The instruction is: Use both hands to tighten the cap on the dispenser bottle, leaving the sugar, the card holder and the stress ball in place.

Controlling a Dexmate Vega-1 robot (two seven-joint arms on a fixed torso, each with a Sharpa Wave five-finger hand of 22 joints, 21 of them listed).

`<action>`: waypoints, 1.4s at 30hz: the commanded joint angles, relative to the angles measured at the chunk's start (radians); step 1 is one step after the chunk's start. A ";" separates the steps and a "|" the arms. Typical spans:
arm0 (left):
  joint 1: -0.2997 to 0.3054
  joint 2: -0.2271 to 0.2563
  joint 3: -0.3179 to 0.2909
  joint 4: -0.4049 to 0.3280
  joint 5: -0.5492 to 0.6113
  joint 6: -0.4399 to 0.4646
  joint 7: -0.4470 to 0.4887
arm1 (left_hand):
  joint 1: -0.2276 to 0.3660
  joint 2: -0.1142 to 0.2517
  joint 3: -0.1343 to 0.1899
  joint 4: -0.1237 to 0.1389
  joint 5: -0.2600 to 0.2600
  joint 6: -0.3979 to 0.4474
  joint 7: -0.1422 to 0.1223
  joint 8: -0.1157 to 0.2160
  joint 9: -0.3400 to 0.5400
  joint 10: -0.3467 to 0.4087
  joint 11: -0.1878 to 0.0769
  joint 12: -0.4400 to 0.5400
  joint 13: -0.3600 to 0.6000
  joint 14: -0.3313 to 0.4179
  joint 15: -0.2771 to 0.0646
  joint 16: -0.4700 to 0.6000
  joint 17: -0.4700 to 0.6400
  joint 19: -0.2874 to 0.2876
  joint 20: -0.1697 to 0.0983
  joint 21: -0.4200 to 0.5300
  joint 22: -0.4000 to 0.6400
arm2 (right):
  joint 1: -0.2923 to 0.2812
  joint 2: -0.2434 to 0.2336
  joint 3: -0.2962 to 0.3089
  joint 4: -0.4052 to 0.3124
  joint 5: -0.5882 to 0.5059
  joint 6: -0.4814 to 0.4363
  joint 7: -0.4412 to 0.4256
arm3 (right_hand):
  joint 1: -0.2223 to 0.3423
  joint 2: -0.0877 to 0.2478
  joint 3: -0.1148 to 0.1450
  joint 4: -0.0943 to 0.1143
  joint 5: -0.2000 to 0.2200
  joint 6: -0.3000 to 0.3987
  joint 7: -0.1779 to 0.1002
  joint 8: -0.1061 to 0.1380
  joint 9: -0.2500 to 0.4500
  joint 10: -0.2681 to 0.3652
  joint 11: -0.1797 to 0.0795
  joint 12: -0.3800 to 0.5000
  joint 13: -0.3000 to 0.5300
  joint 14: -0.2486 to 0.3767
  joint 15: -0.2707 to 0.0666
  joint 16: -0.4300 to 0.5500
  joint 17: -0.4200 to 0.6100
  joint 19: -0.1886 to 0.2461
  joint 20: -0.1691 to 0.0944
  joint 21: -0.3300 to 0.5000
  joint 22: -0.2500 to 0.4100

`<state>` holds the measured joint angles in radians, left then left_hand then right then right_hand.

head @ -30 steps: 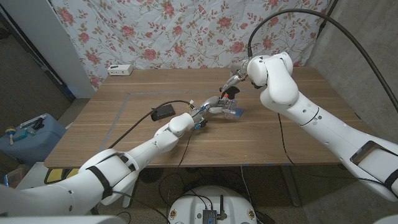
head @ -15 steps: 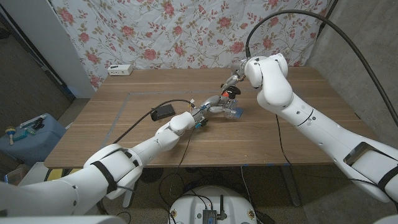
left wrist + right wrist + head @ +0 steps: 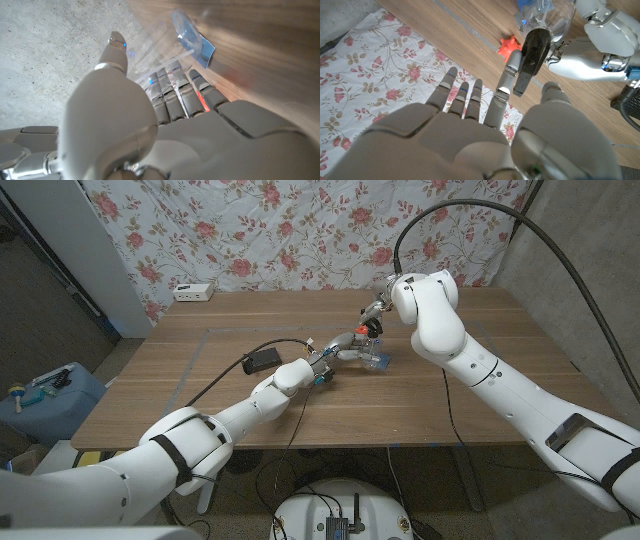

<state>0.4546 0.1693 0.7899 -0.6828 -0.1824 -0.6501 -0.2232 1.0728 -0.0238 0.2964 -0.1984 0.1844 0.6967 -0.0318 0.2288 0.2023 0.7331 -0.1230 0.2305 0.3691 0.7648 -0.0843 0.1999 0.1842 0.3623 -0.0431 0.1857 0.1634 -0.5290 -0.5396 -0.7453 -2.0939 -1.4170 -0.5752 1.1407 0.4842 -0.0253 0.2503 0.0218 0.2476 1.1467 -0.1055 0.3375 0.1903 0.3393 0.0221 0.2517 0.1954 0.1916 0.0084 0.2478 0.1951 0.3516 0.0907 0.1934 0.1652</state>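
- No text, brand, number or sign can be read in any view.
- The blue label [image 3: 206, 52] on the clear dispenser bottle [image 3: 165, 47] is too blurred to make out.

1. Place: makeshift robot test room, not a home
2. Wooden table [image 3: 310, 415] on a bare concrete floor [image 3: 45, 55]
3. Flowered cloth [image 3: 280, 230] hung as a backdrop behind the table
4. Thick black cable [image 3: 560, 230] looping overhead
5. White power strip [image 3: 194, 292] at the table's far edge
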 commanded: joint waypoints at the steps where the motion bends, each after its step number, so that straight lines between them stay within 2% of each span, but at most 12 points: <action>1: 0.015 0.013 0.001 -0.040 0.004 0.018 0.006 | -0.036 0.101 0.053 0.045 -0.003 0.094 -0.025 0.006 0.006 0.009 0.003 0.001 0.006 0.009 -0.080 0.007 0.004 -0.002 -0.088 0.000 0.002 | -0.040 0.026 0.016 0.000 -0.075 0.014 -0.034 | 0.002 0.014 0.015 -0.003 -0.003 0.065 0.000 0.017 -0.001 0.038 -0.009 0.005 0.000 0.037 -0.016 0.010 0.002 0.028 -0.012 0.006 0.003; 13: 0.056 0.049 -0.002 -0.137 0.011 0.059 0.027 | -0.039 0.102 0.054 0.047 -0.002 0.094 -0.023 0.006 0.006 0.015 0.004 0.002 0.007 0.010 -0.079 0.006 0.003 -0.002 -0.087 0.000 0.002 | -0.086 0.057 0.034 -0.011 -0.147 0.027 -0.048 | 0.012 0.037 0.034 -0.017 -0.009 0.166 -0.003 0.035 -0.006 0.103 -0.029 0.009 -0.002 0.084 -0.031 0.010 -0.001 0.062 -0.031 0.007 0.003; 25: 0.070 0.062 -0.005 -0.169 0.017 0.067 0.037 | -0.039 0.102 0.055 0.047 -0.002 0.095 -0.024 0.005 0.006 0.013 0.003 0.000 0.008 0.010 -0.077 0.005 0.002 -0.002 -0.086 0.000 0.002 | -0.124 0.085 0.063 -0.031 -0.210 0.048 -0.039 | 0.008 0.031 0.033 -0.022 -0.014 0.186 0.005 0.036 -0.007 0.119 -0.025 0.006 -0.002 0.097 -0.033 0.007 -0.002 0.067 -0.030 0.005 0.003; 37: 0.085 0.074 -0.007 -0.200 0.024 0.071 0.049 | -0.040 0.103 0.056 0.047 -0.002 0.099 -0.027 0.006 0.006 0.016 0.004 0.001 0.009 0.014 -0.078 0.006 0.003 -0.002 -0.086 0.000 0.002 | -0.158 0.106 0.093 -0.064 -0.261 0.081 -0.024 | -0.029 0.005 0.011 -0.014 -0.020 0.164 0.012 0.017 -0.008 0.125 -0.020 -0.003 -0.003 0.105 -0.032 0.004 0.002 0.067 -0.018 0.001 0.004; 42: 0.094 0.082 -0.009 -0.221 0.026 0.077 0.054 | -0.040 0.102 0.056 0.047 -0.002 0.098 -0.026 0.006 0.006 0.015 0.004 0.000 0.010 0.013 -0.078 0.006 0.002 -0.002 -0.086 -0.001 0.002 | -0.177 0.111 0.109 -0.086 -0.283 0.090 -0.022 | -0.054 -0.004 -0.001 -0.006 -0.019 0.110 0.010 -0.013 -0.006 0.123 -0.015 -0.012 -0.002 0.108 -0.032 0.000 0.005 0.064 -0.013 -0.002 0.004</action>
<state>0.5311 0.2368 0.7840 -0.8650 -0.1622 -0.5829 -0.1798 1.0728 -0.0238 0.2963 -0.1982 0.1844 0.6967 -0.0318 0.2278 0.2068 0.7403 -0.1196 0.2267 0.3735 0.7683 -0.0877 0.1995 0.1838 0.3623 -0.0431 0.1857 0.1634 -0.6711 -0.4439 -0.6652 -2.1460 -1.6534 -0.5095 1.1090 0.4410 -0.0285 0.2567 0.0150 0.2323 1.2745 -0.0932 0.3343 0.1814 0.4612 0.0036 0.2437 0.1907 0.2912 -0.0233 0.2516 0.1955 0.4164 0.0723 0.1934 0.1652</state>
